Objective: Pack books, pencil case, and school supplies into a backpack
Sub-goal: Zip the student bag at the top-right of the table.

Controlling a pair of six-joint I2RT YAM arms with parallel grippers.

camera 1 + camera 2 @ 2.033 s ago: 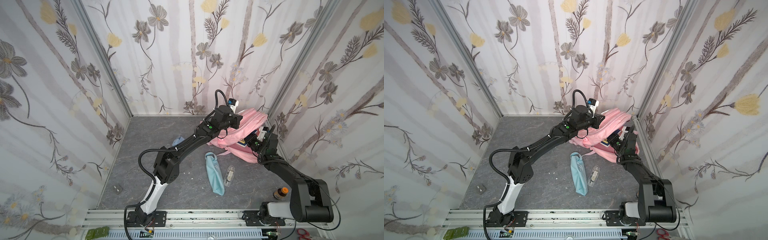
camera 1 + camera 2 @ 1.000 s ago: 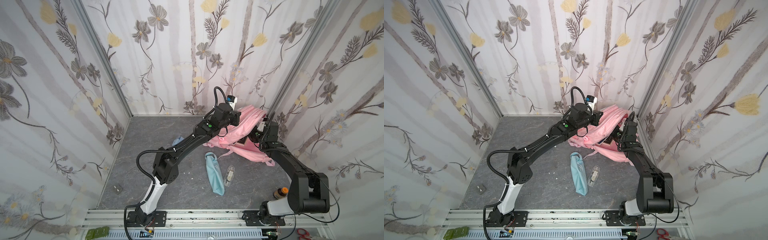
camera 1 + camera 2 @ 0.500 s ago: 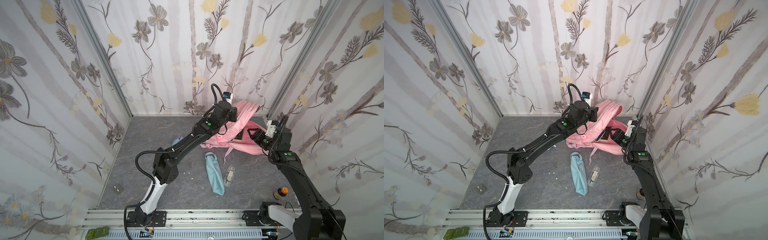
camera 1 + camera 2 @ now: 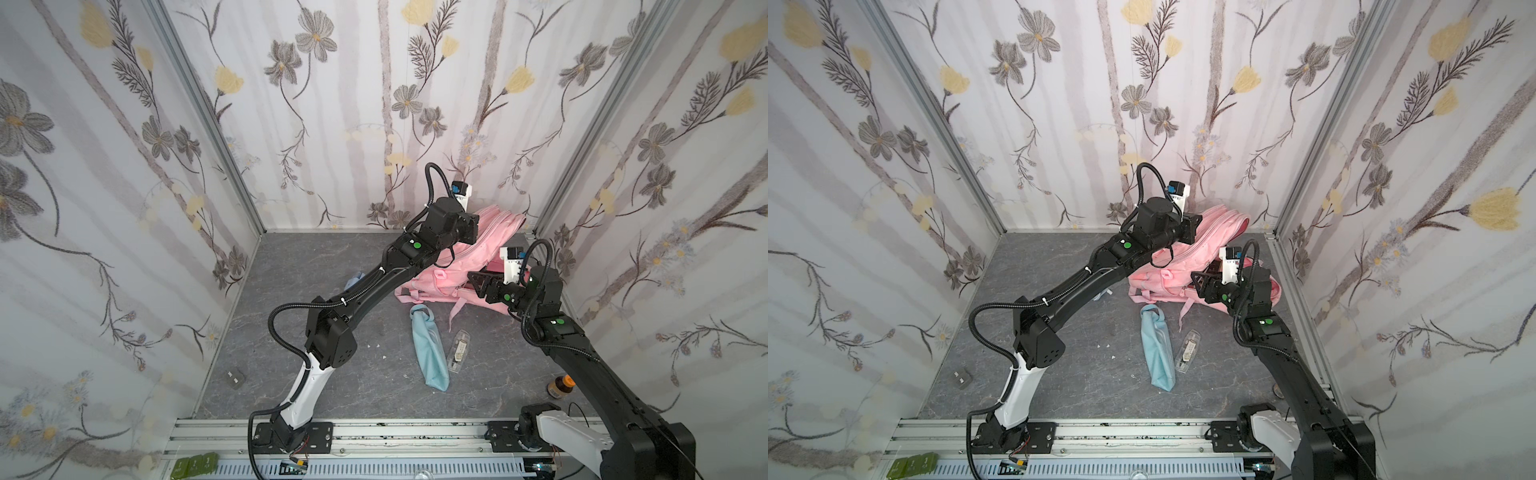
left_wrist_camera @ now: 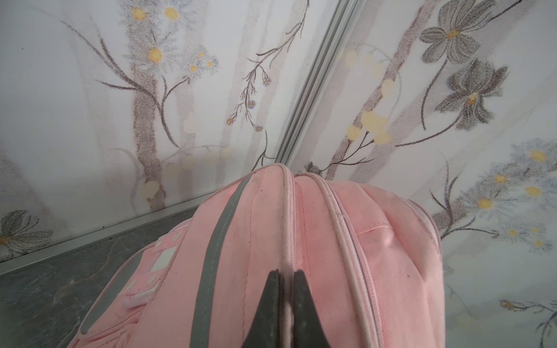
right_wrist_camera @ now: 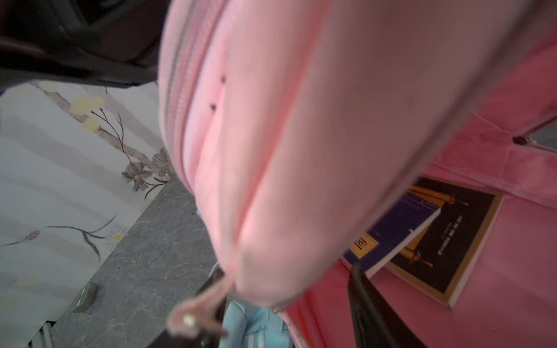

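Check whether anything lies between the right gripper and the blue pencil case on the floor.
Yes. In both top views the lower edge of the backpack and a loose pink strap lie between the open right gripper and the pencil case. Nothing lies on the pencil case itself.

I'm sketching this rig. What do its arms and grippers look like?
Both are black with boxy joints. The left arm and right arm each have a white lower link, a green dot, a looping corrugated black cable and a white camera block with blue trim at the wrist. The left gripper and right gripper have dark, tapering fingers.
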